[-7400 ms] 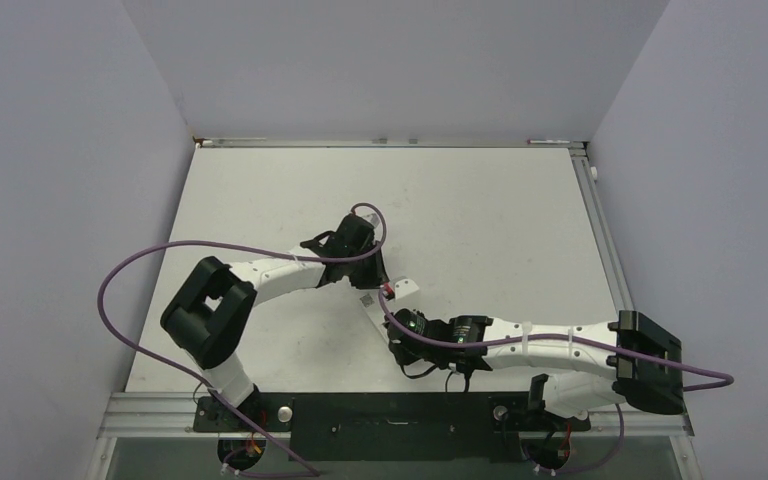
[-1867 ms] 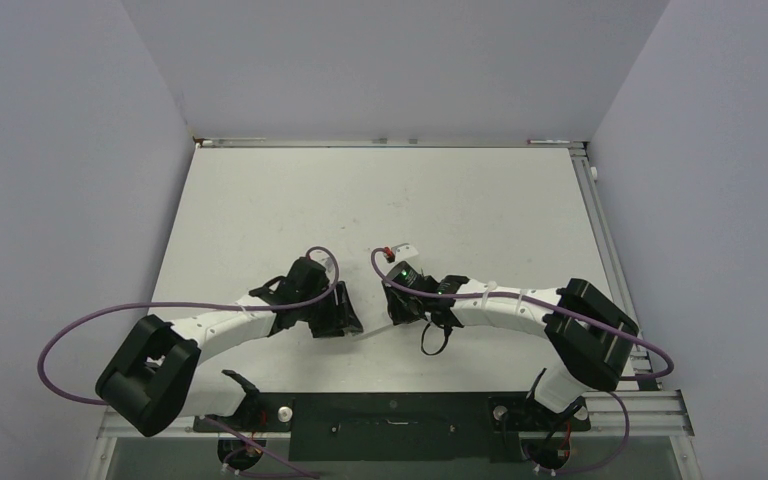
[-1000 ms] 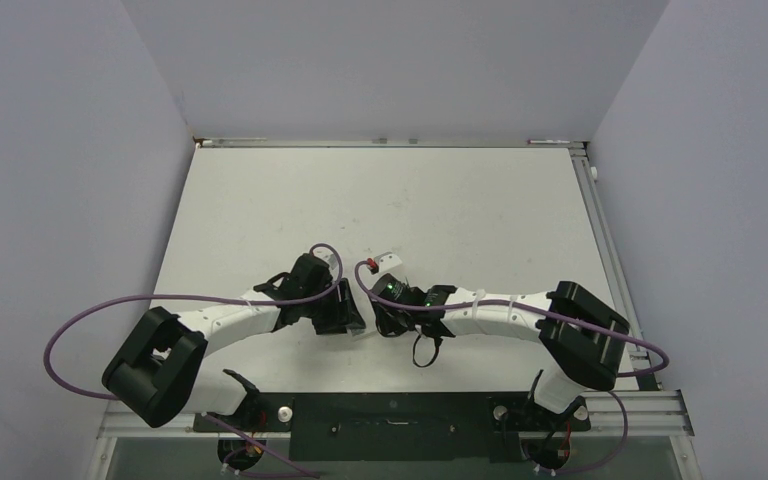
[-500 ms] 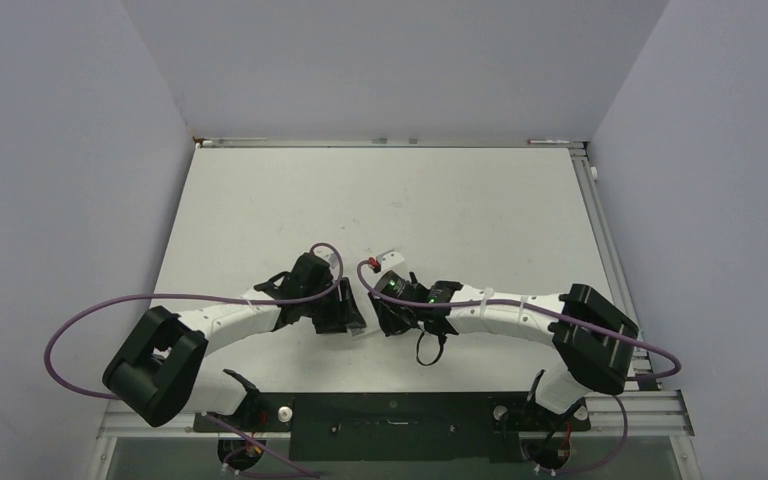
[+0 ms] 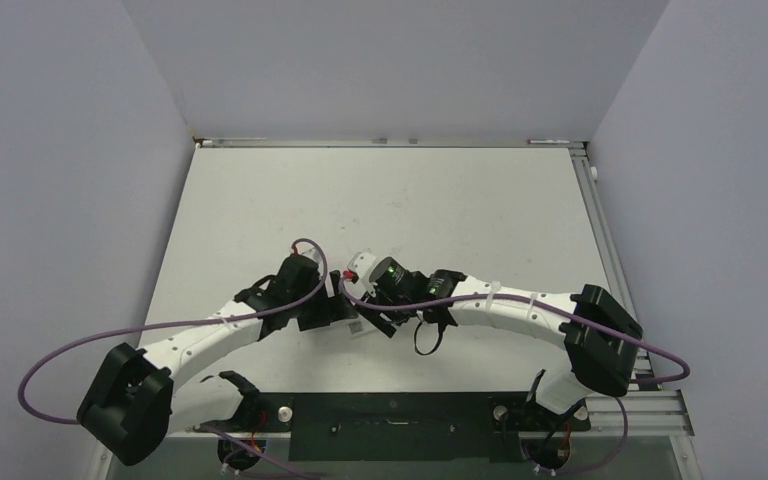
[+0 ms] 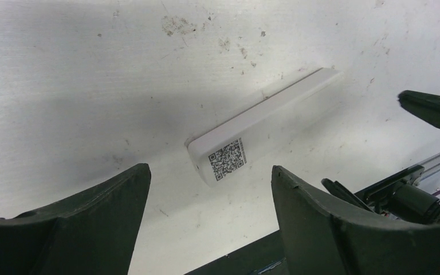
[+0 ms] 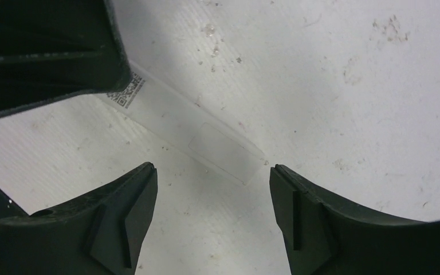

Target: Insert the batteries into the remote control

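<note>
Top external view: a white tabletop [image 5: 410, 200] speckled with scuffs sits inside plain grey walls [image 5: 50, 200]. Two white-and-black arms trailing purple cables [image 5: 160, 325] bend inward until the left gripper [image 5: 330, 310] and the right gripper [image 5: 380, 318] almost meet near the table's near middle, and their dark bodies cover most of what lies beneath. The left wrist view shows the slim white rectangular plastic remote control [image 6: 263, 129] flat on the table. Its near end carries a black QR sticker [image 6: 227, 159] and lies just ahead of the gap between the left gripper's dark fingers [image 6: 91, 223], which stand wide apart and touch nothing. From that end its long axis runs away up and to the right, towards a dark fingertip of the other gripper at the frame's right edge. In the right wrist view the remote slants from upper left to lower right with a faint rectangular panel [image 7: 223, 152] facing up; the sticker end disappears under the left gripper's black finger, while the panel end lies just beyond the right gripper's spread, empty fingers [image 7: 114, 223].
</note>
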